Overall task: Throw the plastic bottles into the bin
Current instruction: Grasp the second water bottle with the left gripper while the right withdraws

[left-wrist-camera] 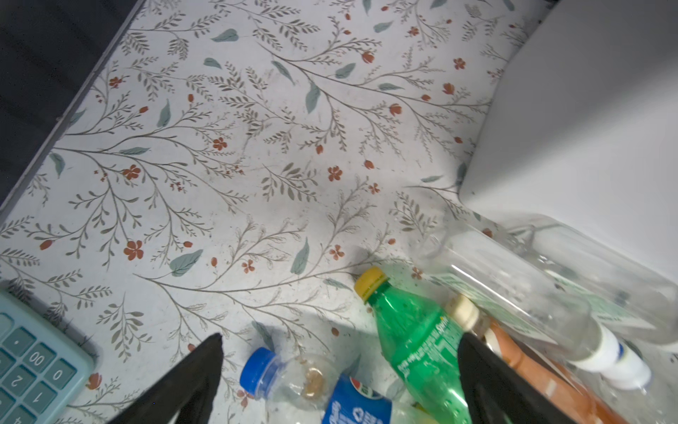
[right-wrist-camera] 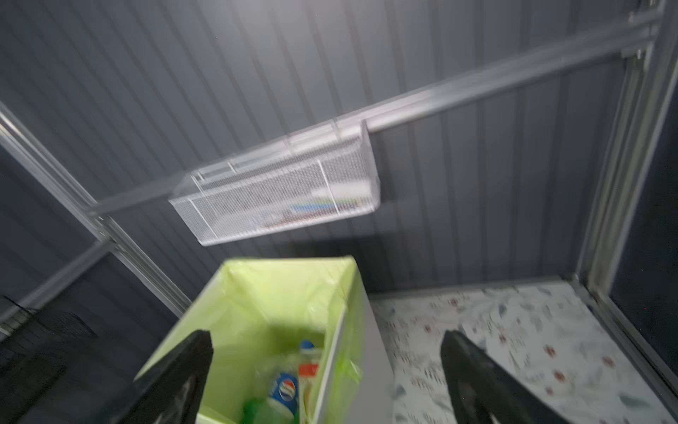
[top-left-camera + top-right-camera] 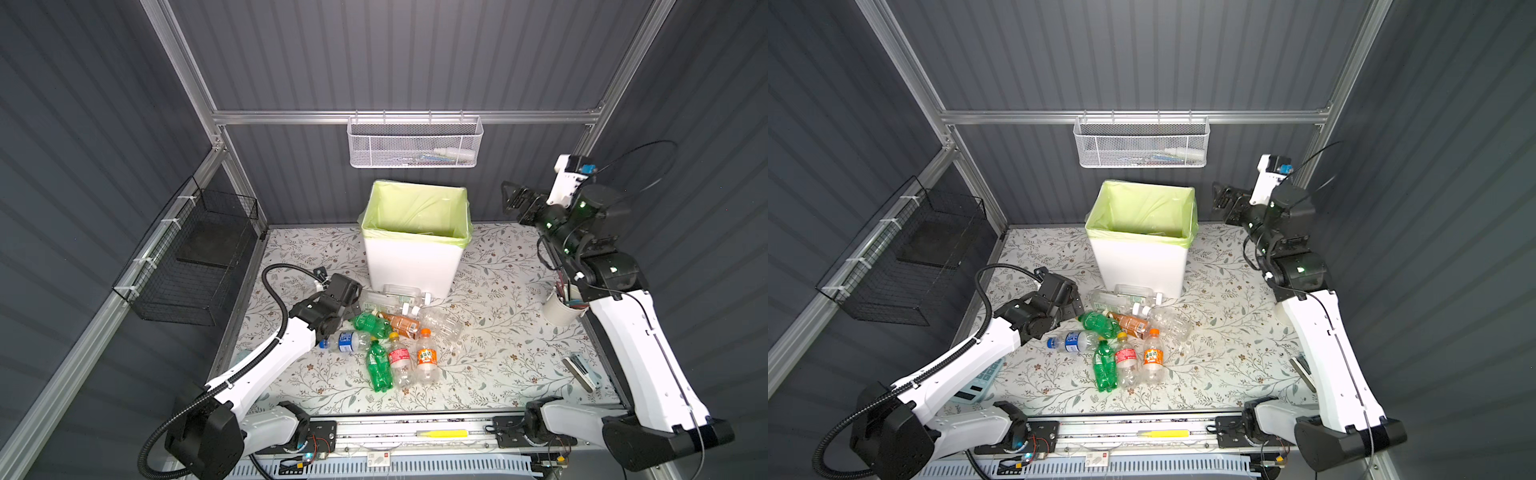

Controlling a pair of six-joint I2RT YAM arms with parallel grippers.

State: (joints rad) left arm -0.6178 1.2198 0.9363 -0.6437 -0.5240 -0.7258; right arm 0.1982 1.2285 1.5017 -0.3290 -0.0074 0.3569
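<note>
The white bin (image 3: 411,266) with a lime-green bag stands at the back middle of the table. Several plastic bottles lie in a heap in front of it: a green one (image 3: 370,324), a blue-labelled one (image 3: 347,341), a brown one (image 3: 401,324), red-labelled (image 3: 400,359), orange-labelled (image 3: 427,357) and clear ones (image 3: 442,324). My left gripper (image 3: 353,307) hangs open low over the heap's left edge. In its wrist view (image 1: 341,339) the blue-capped bottle (image 1: 293,381) and the green bottle (image 1: 414,341) lie between the fingers, untouched. My right gripper (image 3: 509,199) is open and empty, raised right of the bin's rim. Its blurred wrist view (image 2: 325,336) shows bottles (image 2: 286,389) inside the bin (image 2: 257,293).
A white mesh basket (image 3: 413,143) hangs on the back rail and a black wire basket (image 3: 195,257) on the left wall. A white cup of pens (image 3: 563,307) stands by the right arm. A pale blue calculator (image 1: 33,359) lies near the left arm.
</note>
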